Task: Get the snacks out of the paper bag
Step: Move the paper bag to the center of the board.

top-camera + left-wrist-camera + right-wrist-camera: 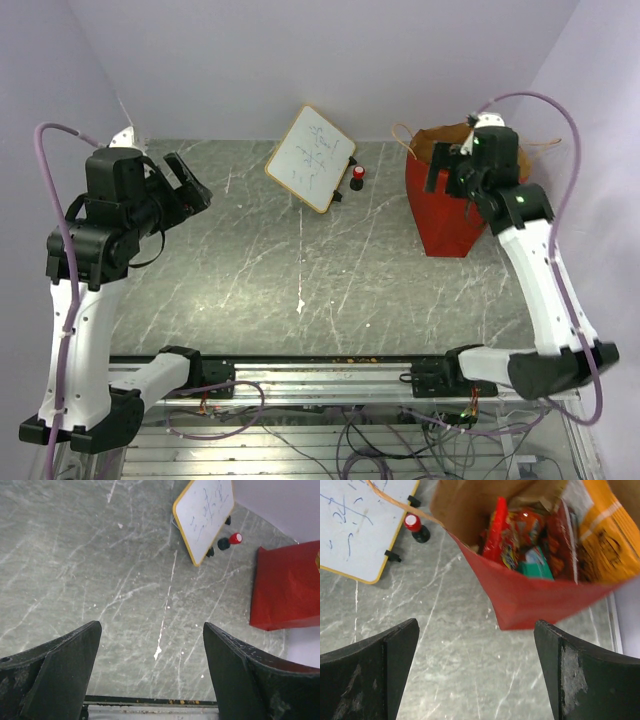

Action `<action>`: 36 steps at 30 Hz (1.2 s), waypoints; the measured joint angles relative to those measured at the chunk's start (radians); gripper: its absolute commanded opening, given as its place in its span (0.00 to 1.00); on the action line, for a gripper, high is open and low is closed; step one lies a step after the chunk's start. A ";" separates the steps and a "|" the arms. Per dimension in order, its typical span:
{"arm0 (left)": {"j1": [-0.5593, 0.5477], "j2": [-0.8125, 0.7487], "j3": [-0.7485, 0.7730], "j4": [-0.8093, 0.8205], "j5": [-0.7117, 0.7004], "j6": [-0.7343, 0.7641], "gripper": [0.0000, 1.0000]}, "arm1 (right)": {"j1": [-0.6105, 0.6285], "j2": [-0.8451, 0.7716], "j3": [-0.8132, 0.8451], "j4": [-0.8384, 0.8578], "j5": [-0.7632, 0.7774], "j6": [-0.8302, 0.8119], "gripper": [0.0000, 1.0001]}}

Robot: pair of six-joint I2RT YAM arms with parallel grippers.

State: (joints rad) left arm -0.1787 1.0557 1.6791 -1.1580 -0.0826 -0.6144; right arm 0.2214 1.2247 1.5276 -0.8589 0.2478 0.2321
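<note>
The red paper bag point(442, 210) stands upright at the far right of the table, its brown inside open to the top. It also shows in the right wrist view point(540, 600) and in the left wrist view point(287, 590). Inside it lie several snacks: red and orange packets point(522, 527), a teal-white one point(536, 562) and a large orange one point(607, 540). My right gripper point(440, 165) hovers above the bag's mouth, open and empty. My left gripper point(185, 185) is raised over the far left of the table, open and empty.
A white tilted whiteboard point(311, 158) with a yellow frame stands at the back middle. A small red-and-black bottle stands next to it, between the board and the bag. The purple wall is close behind the bag.
</note>
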 measured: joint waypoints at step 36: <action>0.005 0.229 0.177 0.055 0.150 0.053 0.93 | -0.009 0.471 0.217 0.251 -0.367 -0.143 0.00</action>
State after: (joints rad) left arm -0.1734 1.2842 1.8557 -1.1030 0.0677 -0.5610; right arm 0.2123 1.6958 1.7443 -0.6083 -0.1188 0.0887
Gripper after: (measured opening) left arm 0.935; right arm 0.006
